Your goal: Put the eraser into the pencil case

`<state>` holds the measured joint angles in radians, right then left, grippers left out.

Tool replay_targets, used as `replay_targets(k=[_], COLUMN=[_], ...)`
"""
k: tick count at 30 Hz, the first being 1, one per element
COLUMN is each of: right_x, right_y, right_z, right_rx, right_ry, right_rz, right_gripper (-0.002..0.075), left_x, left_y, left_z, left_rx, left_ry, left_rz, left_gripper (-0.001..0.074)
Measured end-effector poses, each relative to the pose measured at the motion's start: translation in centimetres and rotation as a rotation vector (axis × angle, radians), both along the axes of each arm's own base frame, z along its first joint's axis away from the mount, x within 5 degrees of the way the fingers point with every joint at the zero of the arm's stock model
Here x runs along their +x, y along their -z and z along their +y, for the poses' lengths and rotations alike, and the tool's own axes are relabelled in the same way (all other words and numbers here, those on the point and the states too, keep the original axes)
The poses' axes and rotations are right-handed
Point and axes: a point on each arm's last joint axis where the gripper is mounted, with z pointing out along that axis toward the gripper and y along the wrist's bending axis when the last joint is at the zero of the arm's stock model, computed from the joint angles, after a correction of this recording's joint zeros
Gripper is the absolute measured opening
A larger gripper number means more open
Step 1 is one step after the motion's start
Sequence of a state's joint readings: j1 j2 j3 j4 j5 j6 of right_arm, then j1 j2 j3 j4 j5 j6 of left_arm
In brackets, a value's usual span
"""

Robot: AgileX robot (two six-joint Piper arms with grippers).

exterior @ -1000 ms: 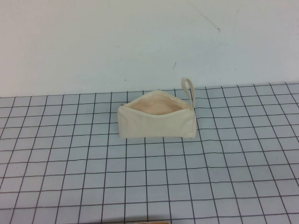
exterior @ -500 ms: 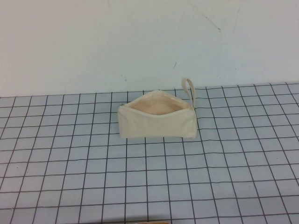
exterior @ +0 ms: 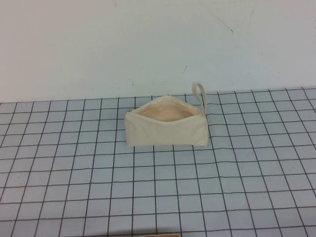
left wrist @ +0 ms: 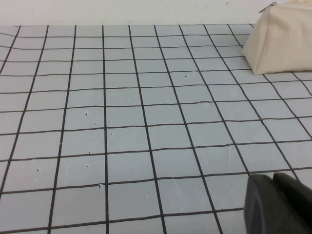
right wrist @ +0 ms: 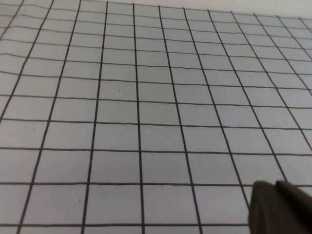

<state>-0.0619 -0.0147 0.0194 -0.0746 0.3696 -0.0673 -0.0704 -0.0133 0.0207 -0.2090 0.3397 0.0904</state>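
The pencil case point(exterior: 165, 132) is a cream fabric pouch lying on the gridded table point(exterior: 74, 173) near the back wall. Its zip top is open and shows a pinkish lining, and a loop strap point(exterior: 199, 94) stands up at its right end. One end of it also shows in the left wrist view point(left wrist: 282, 39). The eraser does not show clearly in any view. My left gripper point(left wrist: 273, 178) is shut and empty, low over the table well short of the pouch. My right gripper point(right wrist: 275, 185) is shut and empty over bare grid. Neither gripper shows in the high view.
A white wall point(exterior: 148, 44) rises right behind the pouch. A thin tan strip point(exterior: 154, 235) lies at the near edge of the high view; I cannot tell what it is. Grid squares stretch out on all sides of the pouch.
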Motion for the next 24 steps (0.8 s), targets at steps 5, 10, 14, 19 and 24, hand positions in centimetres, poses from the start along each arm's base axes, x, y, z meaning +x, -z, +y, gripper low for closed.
replay_targets(k=[5,10,14,19,24], right_x=[0.01,0.02,0.02,0.02,0.02], right_y=[-0.01,-0.01,-0.01,-0.01,-0.01], right_z=[0.08,0.2,0.21,0.21,0.21], right_rx=[-0.003,-0.004,-0.008,-0.008,-0.006], right_ry=[-0.026,-0.051,-0.055,-0.055,-0.054], right_rz=[-0.001,-0.001,-0.001,-0.001,-0.001], right_gripper=[-0.0001,-0.0001,-0.0001,-0.0001,-0.0001], left_x=[0.0,0.0,0.0,0.0,0.0], left_y=[0.0,0.0,0.0,0.0,0.0], left_z=[0.0,0.0,0.0,0.0,0.0], left_rx=[0.0,0.0,0.0,0.0,0.0], left_ry=[0.0,0.0,0.0,0.0,0.0], left_rz=[0.0,0.0,0.0,0.0,0.0], left_gripper=[-0.0003,-0.0003,-0.0003,-0.0003,-0.0003])
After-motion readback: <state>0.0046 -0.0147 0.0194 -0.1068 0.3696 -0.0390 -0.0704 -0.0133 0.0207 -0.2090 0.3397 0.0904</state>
